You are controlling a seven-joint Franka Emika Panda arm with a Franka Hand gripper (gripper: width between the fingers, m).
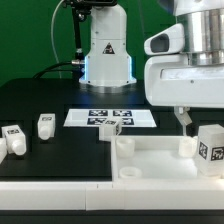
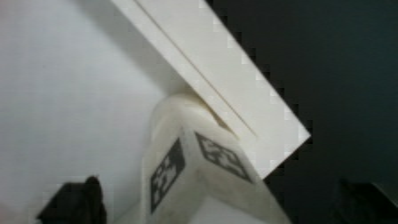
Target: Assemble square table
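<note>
- One white plastic square tray-like top, lying on black surface.
- Four short white tagged block legs, one against its rim.
- Jaws: spread wide, holding nothing.

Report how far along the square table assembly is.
Early. One leg stands upright at a corner of the tabletop, on the exterior view's right; whether it is seated in its hole, I cannot tell. The gripper hangs open close by that leg, holding nothing. Left: three legs lie loose on the black table, two at the exterior view's left and one beside the marker board.
</note>
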